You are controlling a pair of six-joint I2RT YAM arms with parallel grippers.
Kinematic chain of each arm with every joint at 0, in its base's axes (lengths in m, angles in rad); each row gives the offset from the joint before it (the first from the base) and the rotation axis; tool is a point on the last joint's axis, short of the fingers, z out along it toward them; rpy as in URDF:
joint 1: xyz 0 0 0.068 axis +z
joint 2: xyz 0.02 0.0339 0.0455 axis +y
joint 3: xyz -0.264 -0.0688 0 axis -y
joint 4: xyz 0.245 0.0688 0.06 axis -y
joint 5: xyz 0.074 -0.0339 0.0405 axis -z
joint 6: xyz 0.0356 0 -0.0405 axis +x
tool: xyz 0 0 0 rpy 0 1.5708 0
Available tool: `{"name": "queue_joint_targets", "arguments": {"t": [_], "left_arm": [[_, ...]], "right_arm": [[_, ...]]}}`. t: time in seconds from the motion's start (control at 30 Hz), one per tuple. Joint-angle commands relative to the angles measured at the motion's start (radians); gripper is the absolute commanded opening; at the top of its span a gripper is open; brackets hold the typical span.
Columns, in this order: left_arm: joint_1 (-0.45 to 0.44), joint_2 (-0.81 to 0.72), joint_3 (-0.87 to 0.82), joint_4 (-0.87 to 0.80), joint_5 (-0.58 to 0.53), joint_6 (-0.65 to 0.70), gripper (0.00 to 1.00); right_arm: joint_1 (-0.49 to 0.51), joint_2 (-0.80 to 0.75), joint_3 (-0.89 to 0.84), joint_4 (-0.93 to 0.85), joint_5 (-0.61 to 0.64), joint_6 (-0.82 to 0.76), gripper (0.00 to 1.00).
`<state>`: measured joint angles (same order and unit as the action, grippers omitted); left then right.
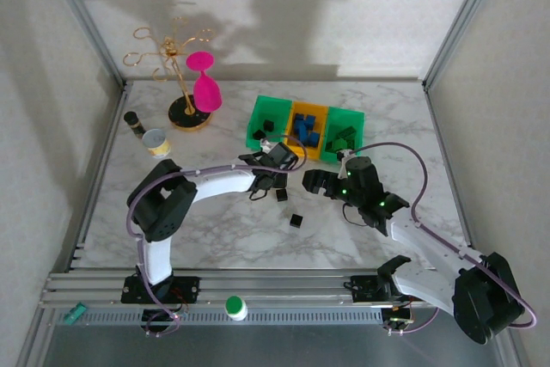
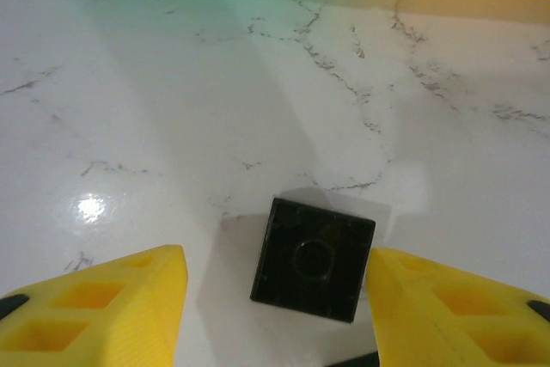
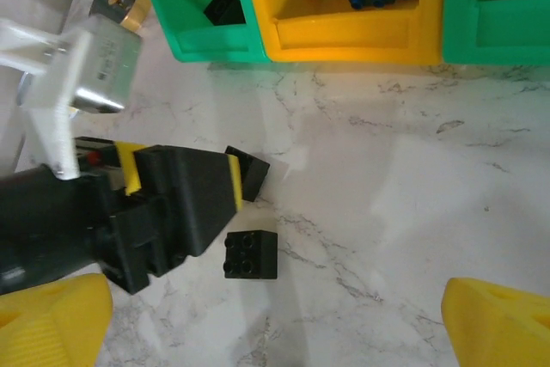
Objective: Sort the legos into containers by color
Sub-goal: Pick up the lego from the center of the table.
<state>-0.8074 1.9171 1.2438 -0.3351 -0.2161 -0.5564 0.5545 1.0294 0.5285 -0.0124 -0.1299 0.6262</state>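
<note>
At the far left corner of the desk [image 1: 215, 238] stand a gold stand [image 1: 189, 114] and a tin can [image 1: 155, 142], well apart from the work.

Near the middle of the desk, the left hand [image 2: 275, 253] is low over the marble with its 2 yellow fingers [image 2: 112, 315] apart and clamped on nothing. A black brick [image 2: 314, 259] lies flat on the desk between them. It sits close against the right finger, with a clear gap to the left one. The brick is squarish with 1 round mark on its upper face, so it has no real long axis. Its sides are turned slightly askew to the fingers. The left arm is plainly the nearer one to it. A grip would likely need the hand shifted a little to centre the brick before closing.

Just beyond, toward the far edge, is the left green bin [image 3: 206, 40], which already holds black pieces. That looks like this brick's place.

A second black brick [image 3: 251, 255], with 4 studs up, lies just toward the near edge from the first brick.

Right of the green bin come the yellow bin [image 3: 344, 36], holding blue pieces, and then the right green bin [image 3: 498, 32].

The right hand [image 3: 277, 284] hovers with its fingers spread wide and empty, well above the desk and off to the right of the bricks.
</note>
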Motion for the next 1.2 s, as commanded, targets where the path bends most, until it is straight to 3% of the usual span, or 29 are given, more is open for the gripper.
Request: {"name": "queue_joint_targets", "arguments": {"t": [0.0,0.3,0.5,0.73,0.97,1.17], "left_arm": [[0.004,0.044,0.055,-0.034,-0.016,0.030,0.59],[0.004,0.114,0.103,-0.045,-0.020,0.047,0.55],[0.005,0.118,0.105,-0.044,-0.029,0.047,0.41],[0.018,0.074,0.097,-0.050,-0.055,0.042,0.34],[0.097,0.003,0.141,-0.051,-0.066,0.051,0.32],[0.172,0.050,0.259,-0.032,-0.056,0.056,0.32]], "right_arm": [[0.001,-0.025,-0.002,-0.011,0.022,0.010,0.99],[0.002,-0.022,-0.003,-0.016,0.025,0.009,0.99],[0.001,-0.014,-0.001,-0.015,0.026,0.008,0.99],[0.002,-0.005,0.005,-0.008,0.028,0.007,0.99],[0.001,0.039,0.038,0.043,0.015,0.014,0.99],[0.001,0.091,0.082,0.057,0.013,0.006,0.99]]}}
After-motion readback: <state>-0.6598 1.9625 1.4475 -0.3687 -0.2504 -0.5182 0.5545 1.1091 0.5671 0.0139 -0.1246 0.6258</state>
